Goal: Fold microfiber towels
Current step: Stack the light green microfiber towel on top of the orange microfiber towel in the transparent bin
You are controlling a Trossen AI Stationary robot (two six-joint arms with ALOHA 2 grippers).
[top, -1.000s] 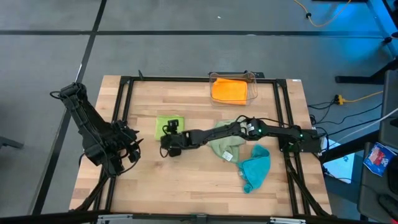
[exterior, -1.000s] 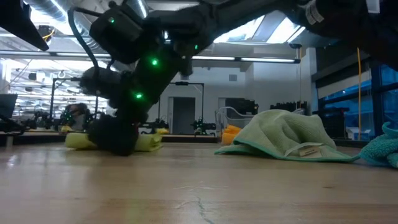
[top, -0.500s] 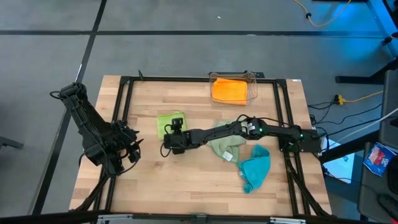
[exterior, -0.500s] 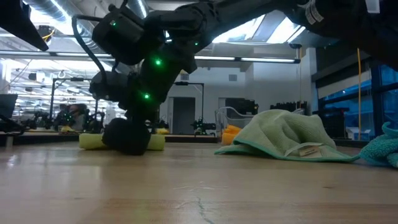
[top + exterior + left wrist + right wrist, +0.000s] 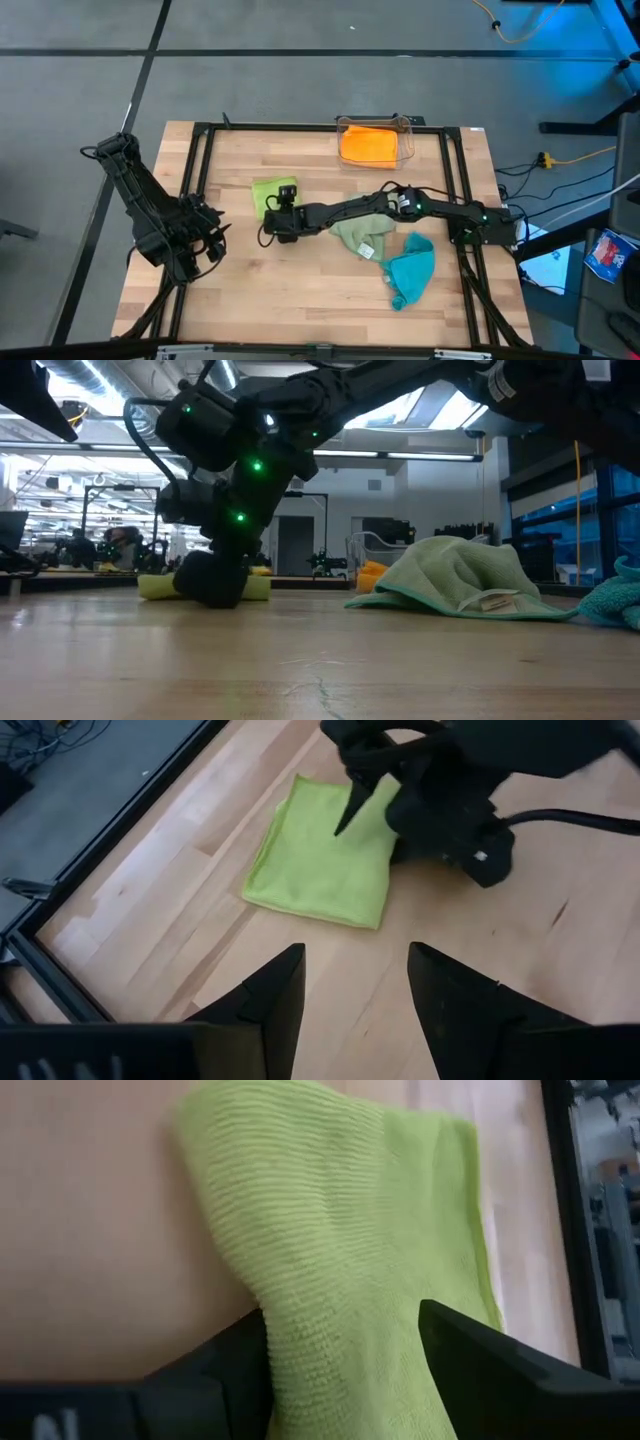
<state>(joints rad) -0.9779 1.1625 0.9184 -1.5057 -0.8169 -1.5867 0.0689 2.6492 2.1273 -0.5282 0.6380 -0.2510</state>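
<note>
A folded lime green towel point(image 5: 266, 193) lies flat left of the table's centre. My right gripper point(image 5: 284, 203) reaches it from the right and stands open on its right part point(image 5: 345, 790). The pale sage towel point(image 5: 360, 235) lies crumpled under the right arm, its white tag point(image 5: 492, 603) showing. A teal towel point(image 5: 408, 270) is heaped near the right edge. The orange towel point(image 5: 368, 143) lies in the clear bin point(image 5: 341, 126). My left gripper point(image 5: 210, 240) hangs open over the table's left side, touching nothing. My right gripper comes slanting down from the table's right side onto the lime towel's right part point(image 5: 340, 1310). The cloth runs between its two spread fingers point(image 5: 480, 1360). The picture shows both fingertips. The towel stays flat on the table.
The clear bin stands at the far edge, right of the middle. A black frame point(image 5: 195, 180) runs around the wooden top. Bare wood point(image 5: 290, 290) lies between the lime towel and the near edge.
My right gripper has moved a little toward the table's far edge and turned, staying open. The lime towel has slid a short way toward the far edge with it and stays flat.
</note>
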